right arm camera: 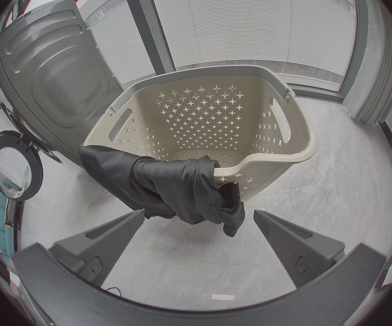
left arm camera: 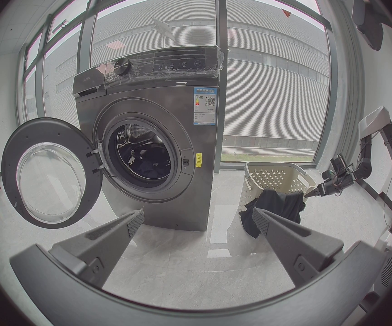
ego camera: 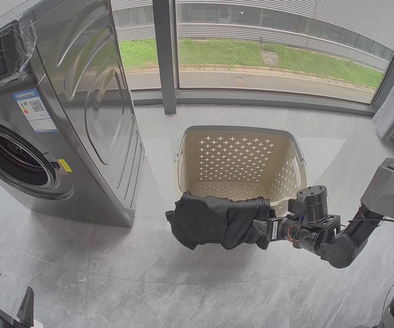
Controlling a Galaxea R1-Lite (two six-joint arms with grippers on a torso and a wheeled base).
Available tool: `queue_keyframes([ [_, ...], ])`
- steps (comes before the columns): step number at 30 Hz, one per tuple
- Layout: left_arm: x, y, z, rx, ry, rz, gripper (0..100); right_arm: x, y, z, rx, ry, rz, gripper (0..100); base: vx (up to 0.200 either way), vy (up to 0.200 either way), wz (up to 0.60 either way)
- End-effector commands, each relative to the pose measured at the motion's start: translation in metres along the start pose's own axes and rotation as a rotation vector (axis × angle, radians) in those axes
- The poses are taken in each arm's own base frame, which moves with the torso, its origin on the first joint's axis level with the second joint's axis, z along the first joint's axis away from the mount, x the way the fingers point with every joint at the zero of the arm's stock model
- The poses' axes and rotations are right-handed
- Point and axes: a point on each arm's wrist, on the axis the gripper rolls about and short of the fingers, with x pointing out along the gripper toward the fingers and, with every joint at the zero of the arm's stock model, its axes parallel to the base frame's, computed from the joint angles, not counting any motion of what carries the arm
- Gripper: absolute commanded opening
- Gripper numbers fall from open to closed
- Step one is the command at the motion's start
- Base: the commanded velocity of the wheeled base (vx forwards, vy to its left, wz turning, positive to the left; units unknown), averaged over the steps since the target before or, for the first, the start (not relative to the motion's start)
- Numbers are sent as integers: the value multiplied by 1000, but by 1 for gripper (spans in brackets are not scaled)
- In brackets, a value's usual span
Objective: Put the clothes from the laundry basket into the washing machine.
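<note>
- The right tool (ego camera: 261,229) sits in the head view at the right-hand end of the dark garment (ego camera: 210,224), aimed toward the robot's left. The garment hangs over the near rim of the laundry basket (ego camera: 240,130), and its long axis runs side to side along that rim. The left tool (ego camera: 9,292) is low and well apart, so the right arm is nearer. The fingertips merge with the dark cloth here, so I cannot tell whether they touch it.
- In the left wrist view the left tool is released and holds nothing. It faces the washing machine (left arm camera: 159,109), whose door (left arm camera: 51,173) is swung open. Dark cloth (left arm camera: 146,164) lies in the drum.
- In the right wrist view the right tool (right arm camera: 197,213) is spread wide and empty. The garment's bunched end is just ahead of it, so a short advance and a squeeze there looks right. The garment hides the near part of the basket's floor.
</note>
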Motion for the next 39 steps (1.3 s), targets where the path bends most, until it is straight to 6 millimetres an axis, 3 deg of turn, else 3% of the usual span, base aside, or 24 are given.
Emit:
queue_keyframes([
  [1, 0, 0, -5, 0, 1, 1, 100, 20, 1, -7, 1, 18, -7, 100, 0, 0, 0],
  [8, 0, 0, -5, 0, 1, 1, 100, 40, 6, -5, 18, -2, -1, 100, 0, 0, 0],
  [19, 0, 0, -5, -3, 1, 2, 100, 77, 12, -17, 28, 2, -1, 100, 0, 0, 0],
  [28, 0, 0, -5, -5, 1, 4, 100, 86, 14, -13, 41, -71, 22, 100, 0, 0, 0],
  [29, 0, 0, -5, -5, 1, 4, 100, 86, 14, -12, 41, -80, 27, 0, 0, 0, 0],
  [39, 0, 0, -5, -11, 1, 4, 100, 78, 22, -6, 47, -142, 73, 0, 0, 0, 0],
])
